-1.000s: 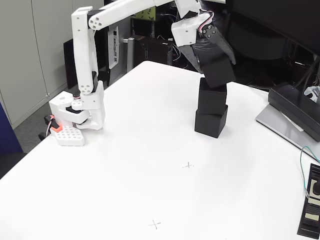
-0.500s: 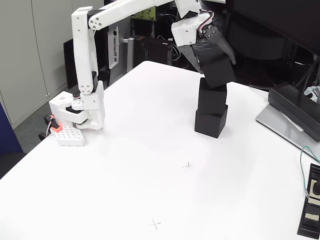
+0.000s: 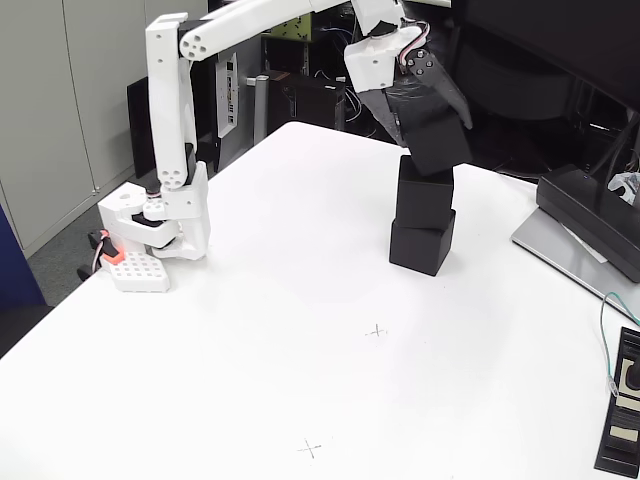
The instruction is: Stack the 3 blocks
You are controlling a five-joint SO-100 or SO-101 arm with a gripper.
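Three matte black blocks stand in a column at the table's middle right in the fixed view. The bottom block [image 3: 421, 246] rests on the white table [image 3: 300, 330]. The middle block [image 3: 424, 198] sits on it, turned slightly. The top block [image 3: 438, 146] is tilted and touches the middle block's top. My gripper [image 3: 432, 138] reaches down from above and is shut on the top block, its dark fingers on either side of it.
The arm's white base [image 3: 160, 225] stands at the table's left edge. A flat black device on a grey base [image 3: 590, 225] sits at the right edge, a small black device [image 3: 625, 410] with a cable at the lower right. Two pencil crosses [image 3: 377, 331] mark the front.
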